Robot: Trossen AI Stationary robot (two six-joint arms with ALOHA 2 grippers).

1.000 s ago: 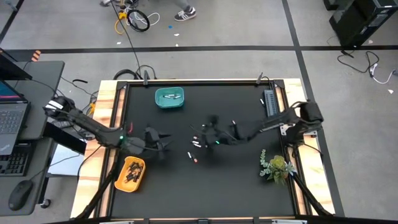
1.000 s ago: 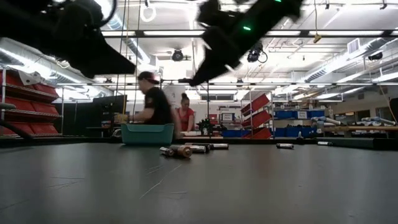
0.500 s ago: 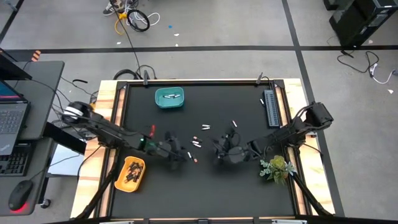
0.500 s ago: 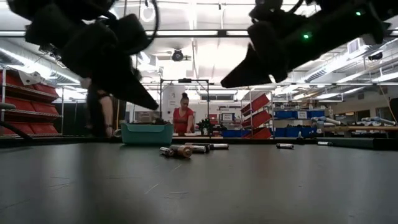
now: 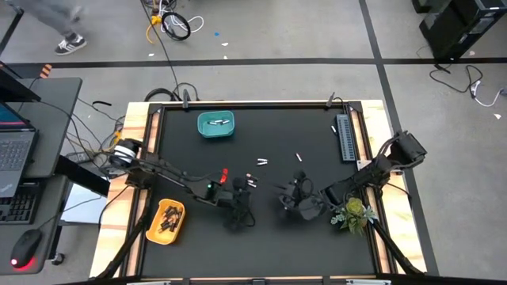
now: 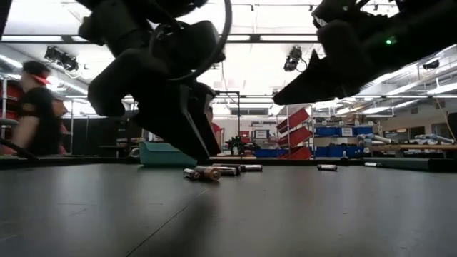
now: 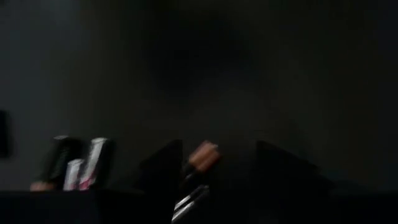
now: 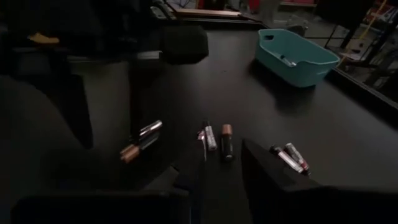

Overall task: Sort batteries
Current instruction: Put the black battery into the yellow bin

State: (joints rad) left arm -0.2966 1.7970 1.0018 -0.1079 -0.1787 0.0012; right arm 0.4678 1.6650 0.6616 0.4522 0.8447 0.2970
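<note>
Batteries, small slim cylinders, lie in several spots on the black table mat [image 5: 317,245]. Nearest the front edge, at the left, a shallow yellow plastic bin [image 5: 153,229] holds a heap of dark batteries [image 5: 166,218].

Just right of that bin, the left gripper [image 5: 240,212] is down at the mat, front of centre. Its wrist view shows its two dark fingers [image 7: 163,163] standing apart, wider than the copper-ended battery [image 7: 202,154] that lies between them. The jaws are open. That battery sits close to one finger, and I cannot tell whether it touches. A few more batteries [image 7: 81,165] lie off to one side.

Beside it hangs the right gripper [image 5: 295,198], above the mat. Its jaws are partly open, with nothing between them. A small green artificial plant [image 5: 352,212] stands near the right edge, under the right arm.

Farther in, a small cluster of loose batteries [image 5: 250,183], whitish and reddish, lies at mid-table, between the two grippers and a little beyond them. Past it, a whitish pair [image 5: 261,161] and a single battery [image 5: 299,157] lie apart.

Toward the back, a teal plastic bin [image 5: 202,131] holds whitish batteries [image 5: 217,123]. A grey ribbed strip [image 5: 344,131] lies along the back right edge.

Beyond the table, a person in a dark shirt [image 6: 28,114] is at the left of the room. Red and blue storage bins [image 6: 300,135] line the shelves behind.
</note>
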